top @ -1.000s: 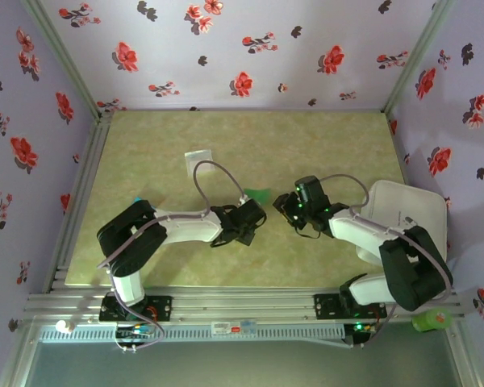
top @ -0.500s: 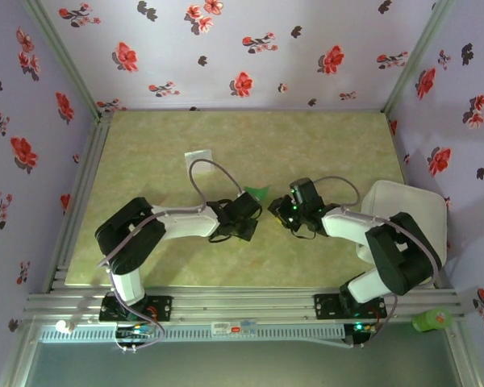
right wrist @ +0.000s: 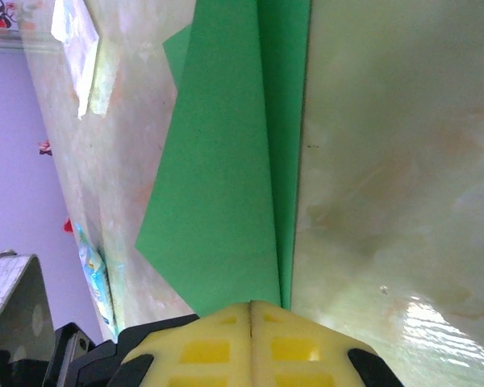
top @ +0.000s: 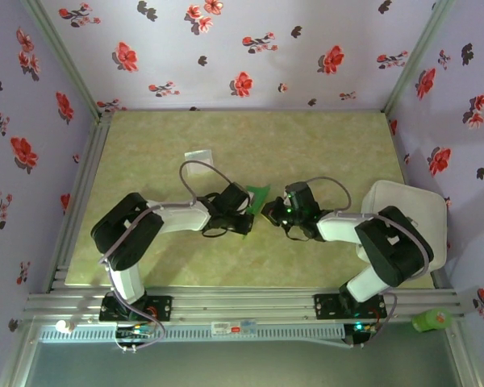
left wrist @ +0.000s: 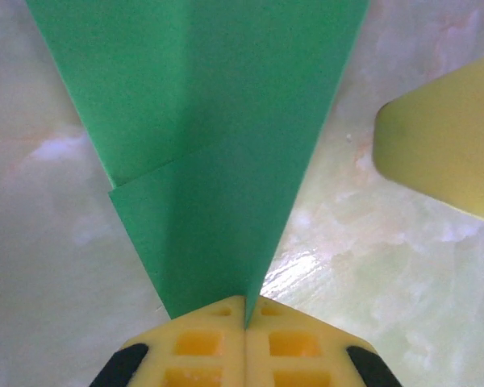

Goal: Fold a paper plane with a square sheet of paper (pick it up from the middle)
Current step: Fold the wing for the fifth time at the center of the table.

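The paper plane [top: 258, 196] is a slim bright green folded dart with a centre crease, held low over the table's middle between both arms. My left gripper [top: 247, 211] is shut on its narrow end [left wrist: 218, 201], and the fold runs straight into the closed yellow jaws [left wrist: 245, 313]. My right gripper [top: 272, 211] is shut on the paper's other side [right wrist: 234, 185], its jaws [right wrist: 252, 310] pressed together at the crease. One yellow fingertip [left wrist: 444, 153] of the right gripper shows close by in the left wrist view.
A small pale grey-white packet [top: 198, 156] lies behind the left arm, seen again at top left [right wrist: 77, 40]. A white pad [top: 407, 214] sits at the table's right edge. A green object [top: 431, 320] rests on the front rail.
Both grippers have drawn closer together at the table's middle, with the green paper between them. The right forearm has swung left and lower.
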`<action>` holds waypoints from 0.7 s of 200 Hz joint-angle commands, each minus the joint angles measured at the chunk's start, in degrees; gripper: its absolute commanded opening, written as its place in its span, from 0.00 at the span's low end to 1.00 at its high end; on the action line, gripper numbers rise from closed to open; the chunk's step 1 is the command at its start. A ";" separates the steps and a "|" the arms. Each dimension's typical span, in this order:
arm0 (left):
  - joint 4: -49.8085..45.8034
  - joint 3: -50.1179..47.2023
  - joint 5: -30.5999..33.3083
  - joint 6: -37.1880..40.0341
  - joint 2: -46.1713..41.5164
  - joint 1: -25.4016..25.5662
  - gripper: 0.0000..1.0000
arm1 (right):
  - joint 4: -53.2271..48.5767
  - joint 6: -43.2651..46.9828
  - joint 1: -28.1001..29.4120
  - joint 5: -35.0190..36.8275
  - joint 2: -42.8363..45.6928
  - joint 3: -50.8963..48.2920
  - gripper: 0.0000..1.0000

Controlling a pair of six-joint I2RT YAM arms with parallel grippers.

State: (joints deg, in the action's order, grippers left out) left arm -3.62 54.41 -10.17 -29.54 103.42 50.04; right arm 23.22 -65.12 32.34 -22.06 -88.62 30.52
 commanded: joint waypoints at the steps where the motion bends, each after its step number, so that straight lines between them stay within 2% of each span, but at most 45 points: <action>1: 0.55 -2.72 -6.31 0.22 1.58 -1.19 0.01 | 6.55 -0.70 0.53 -2.31 -1.18 -0.46 0.04; 94: 10.96 -9.16 -13.93 -1.96 1.16 -4.56 0.01 | 13.84 -1.68 0.53 -5.43 -8.83 2.96 0.05; 140: 13.45 -10.03 -18.62 -3.06 2.66 -6.43 0.01 | 15.76 -1.54 0.51 -5.86 -9.62 3.00 0.05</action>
State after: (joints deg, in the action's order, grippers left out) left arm 11.81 46.33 -25.52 -31.64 103.68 44.38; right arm 36.42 -66.48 32.42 -26.92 -97.54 32.36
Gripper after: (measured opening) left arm 0.055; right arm 0.056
